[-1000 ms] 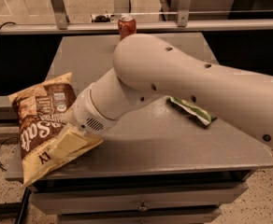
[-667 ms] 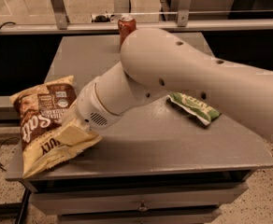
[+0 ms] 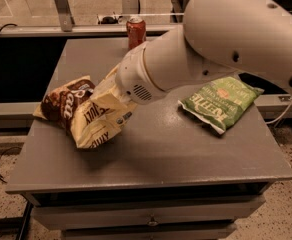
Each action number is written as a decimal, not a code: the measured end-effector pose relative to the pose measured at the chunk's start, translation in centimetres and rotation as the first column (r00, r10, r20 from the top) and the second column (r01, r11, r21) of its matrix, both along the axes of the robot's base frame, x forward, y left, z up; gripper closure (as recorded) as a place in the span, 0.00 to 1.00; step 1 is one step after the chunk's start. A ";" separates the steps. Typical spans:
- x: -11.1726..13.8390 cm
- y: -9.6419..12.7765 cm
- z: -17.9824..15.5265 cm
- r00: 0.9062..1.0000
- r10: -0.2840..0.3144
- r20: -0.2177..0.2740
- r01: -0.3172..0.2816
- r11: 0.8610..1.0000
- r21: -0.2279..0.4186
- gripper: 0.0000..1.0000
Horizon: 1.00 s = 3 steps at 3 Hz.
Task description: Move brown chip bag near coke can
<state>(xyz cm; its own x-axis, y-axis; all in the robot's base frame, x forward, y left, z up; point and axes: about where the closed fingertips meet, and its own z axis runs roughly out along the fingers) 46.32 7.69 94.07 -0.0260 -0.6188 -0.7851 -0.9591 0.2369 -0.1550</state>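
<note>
Camera view shows the grey table (image 3: 151,159) from the front, with the robot's thick white arm (image 3: 226,34) reaching in from the upper right and down toward the left half of the top. The arm's rounded wrist (image 3: 138,84) presses right up against the brown chip bag (image 3: 81,114), and the gripper itself is hidden behind that wrist, at the bag's bunched cream-yellow upper edge. It has hold of the bag.

The brown chip bag hangs from the gripper over the left part of the table, near the left edge, crumpled and tilted. Its dark brown face is turned to the left and its pale edge folds toward the front. The coke can (image 3: 136,31) stands upright at the far edge of the table, beyond the wrist and well apart from the bag. A green Kettle bag (image 3: 220,101) lies flat on the right side — under the arm, not touching it.
</note>
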 end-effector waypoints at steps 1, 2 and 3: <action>0.1 -0.1 0.1 1.000 -0.005 0.006 0.005 1.000 -0.001 1.00; 0.5 -1.0 0.6 0.997 -0.050 0.062 0.051 0.999 -0.012 1.00; 2.6 -5.2 1.6 0.974 -0.177 0.145 0.184 0.982 -0.039 1.00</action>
